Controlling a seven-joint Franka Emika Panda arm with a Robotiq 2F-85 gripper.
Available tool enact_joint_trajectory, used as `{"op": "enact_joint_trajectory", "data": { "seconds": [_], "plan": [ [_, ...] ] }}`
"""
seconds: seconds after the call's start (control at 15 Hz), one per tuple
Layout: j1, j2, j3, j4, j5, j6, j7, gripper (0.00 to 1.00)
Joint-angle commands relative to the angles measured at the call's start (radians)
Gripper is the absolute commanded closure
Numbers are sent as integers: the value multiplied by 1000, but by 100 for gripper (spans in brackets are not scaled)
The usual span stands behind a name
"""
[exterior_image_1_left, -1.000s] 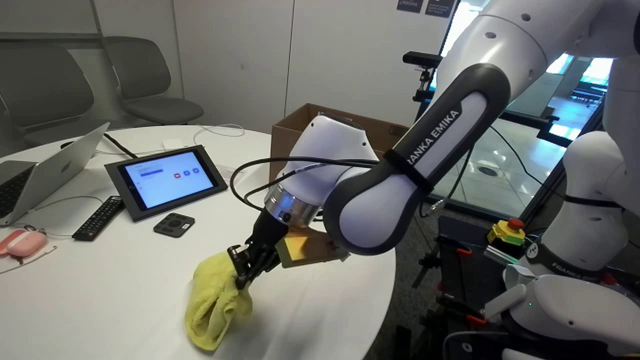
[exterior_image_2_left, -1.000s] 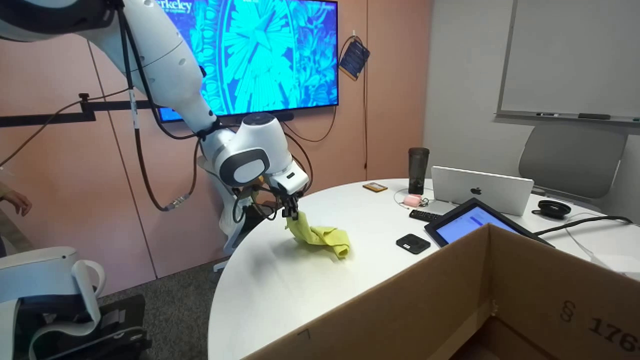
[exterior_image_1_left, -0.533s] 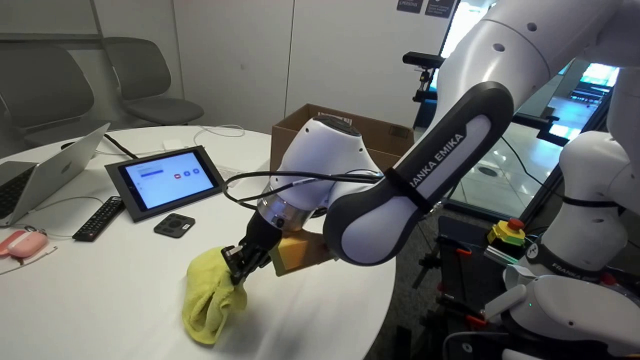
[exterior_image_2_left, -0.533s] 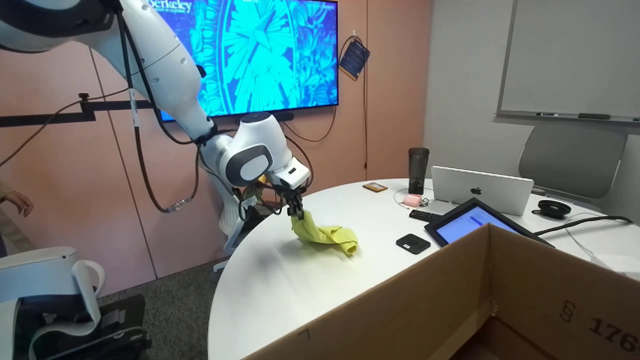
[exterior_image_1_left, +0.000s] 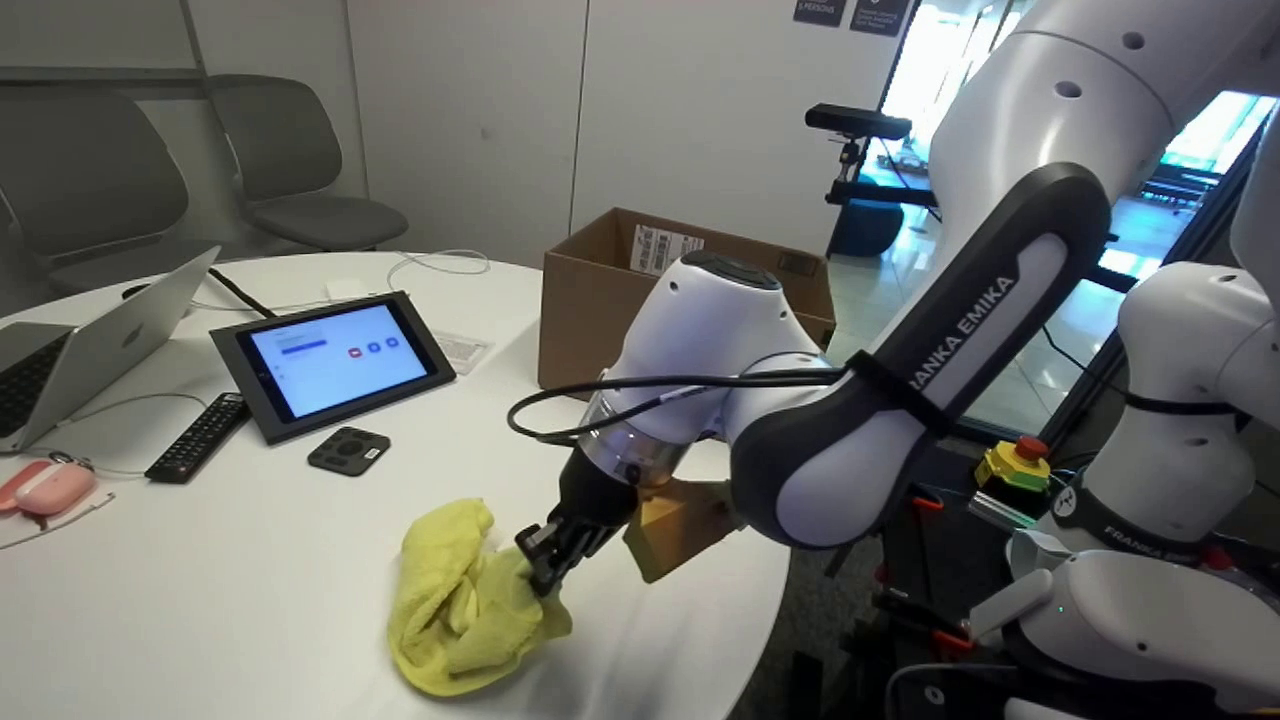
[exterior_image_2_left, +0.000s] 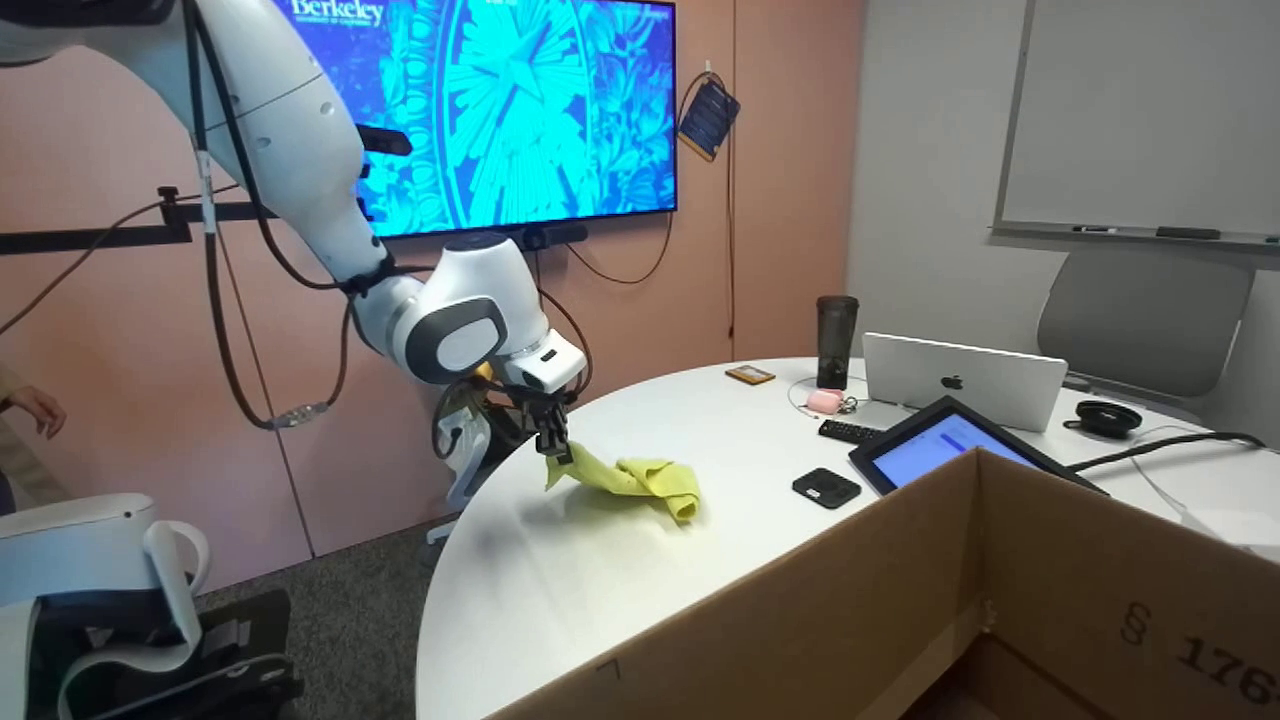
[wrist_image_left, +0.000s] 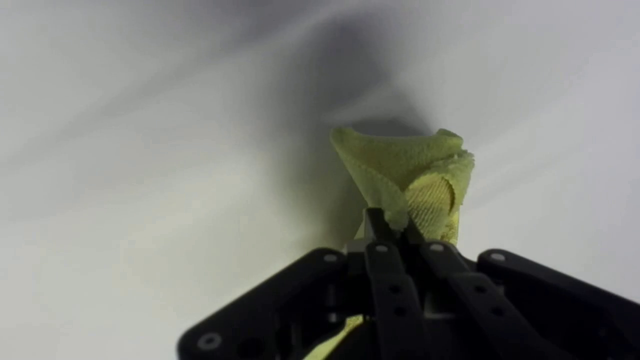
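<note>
as you draw toward the edge of the white table (exterior_image_1_left: 230, 600), the yellow cloth (exterior_image_1_left: 480, 615) stretches longer than before, far end resting there; jaws of your gripper (wrist_image_left: 395, 227) pinch its raised end, so hold looks sound.

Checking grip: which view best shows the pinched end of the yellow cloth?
The wrist view: it shows the pinched end of the yellow cloth close up, between the fingertips of the gripper. Both exterior views show that end smaller and partly hidden, but also the cloth's folds bunched on the table.
</note>
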Motion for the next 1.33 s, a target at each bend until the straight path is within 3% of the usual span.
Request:
{"op": "enact_joint_trajectory", "data": {
  "seconds": [0.0,0.27,0.6,1.0,1.27],
  "plan": [
    [-10,-142,-2,-164,-32,2,-6,98],
    [-19,-239,-3,-278,-59,-16,5,97],
    [-65,-295,20,-326,-121,-87,2,98],
    [-121,-193,72,-158,-192,-234,13,98],
    [-132,-84,103,-9,-172,-227,34,97]
  ]
}}
